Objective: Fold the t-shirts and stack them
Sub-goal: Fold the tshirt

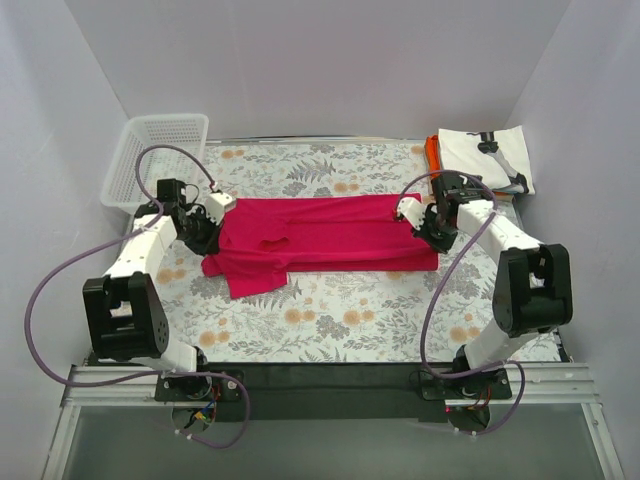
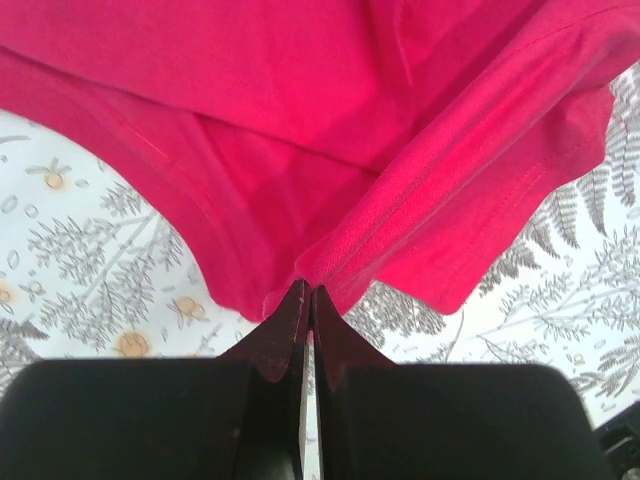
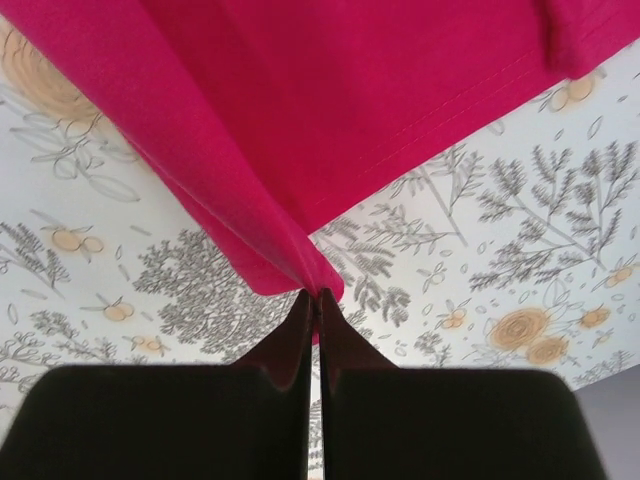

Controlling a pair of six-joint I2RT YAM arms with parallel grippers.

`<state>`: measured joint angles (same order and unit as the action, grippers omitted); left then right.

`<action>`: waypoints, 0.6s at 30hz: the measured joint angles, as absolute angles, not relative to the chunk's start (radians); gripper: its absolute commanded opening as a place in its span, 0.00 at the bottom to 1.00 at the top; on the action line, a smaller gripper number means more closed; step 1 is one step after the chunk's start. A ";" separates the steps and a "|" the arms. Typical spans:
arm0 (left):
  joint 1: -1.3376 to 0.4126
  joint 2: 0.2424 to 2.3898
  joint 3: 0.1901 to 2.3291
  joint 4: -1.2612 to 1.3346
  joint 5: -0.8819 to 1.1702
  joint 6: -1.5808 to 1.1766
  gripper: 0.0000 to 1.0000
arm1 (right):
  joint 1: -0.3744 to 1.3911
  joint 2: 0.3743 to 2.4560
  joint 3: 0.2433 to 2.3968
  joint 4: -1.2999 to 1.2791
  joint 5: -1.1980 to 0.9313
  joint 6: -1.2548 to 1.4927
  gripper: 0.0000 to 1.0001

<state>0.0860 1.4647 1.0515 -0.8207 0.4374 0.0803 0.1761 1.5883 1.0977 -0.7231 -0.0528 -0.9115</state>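
Crimson-pink t-shirt [image 1: 320, 235], pinched at both ends.

Left gripper [image 2: 308, 295]: fingers [image 2: 275, 340] pressed together, with a bunched ridge of cloth caught at the very tips, at the collar-and-sleeve end. Right gripper [image 3: 315, 298]: fingers [image 3: 285, 340] likewise closed, nipping a gathered corner at the hem end. In both wrist views the cloth lifts off the floral tablecloth [image 1: 330, 310] just ahead of the tips, then fans out.

Top view: the shirt lies stretched sideways across the middle of the table, between the two arms. It appears doubled lengthwise into a long band. One sleeve sticks out toward the near edge at the left end. Judged mid-fold, not yet a compact packet.

Risks:
- Both holds look shallow, tip-only. Pulling the ends apart too hard could slip the cloth out of one side and collapse the band.
- Uneven travel of the two arms would skew the fold line.
- The loose sleeve could end up outside the next fold and leave a lumpy packet.

Count:
- T-shirts, three: the crimson-pink one at centre, and a white t-shirt with black print [image 1: 490, 155] at the far right corner lying on an orange t-shirt [image 1: 432, 152], of which only an edge shows.
- White mesh basket [image 1: 150, 160], one, at the far left corner.
- Arms, two.
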 measured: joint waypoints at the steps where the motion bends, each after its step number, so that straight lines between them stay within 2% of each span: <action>1: 0.087 1.481 1.065 -0.814 0.441 0.077 0.00 | 0.174 1.610 1.121 -0.728 -0.056 -0.914 0.01; 8: 0.089 1.599 1.151 -0.767 0.461 0.047 0.00 | 0.162 1.755 1.266 -0.730 -0.070 -0.919 0.01; 18: 0.091 1.744 1.166 -0.672 0.461 0.018 0.00 | 0.157 1.948 1.390 -0.724 -0.086 -0.916 0.01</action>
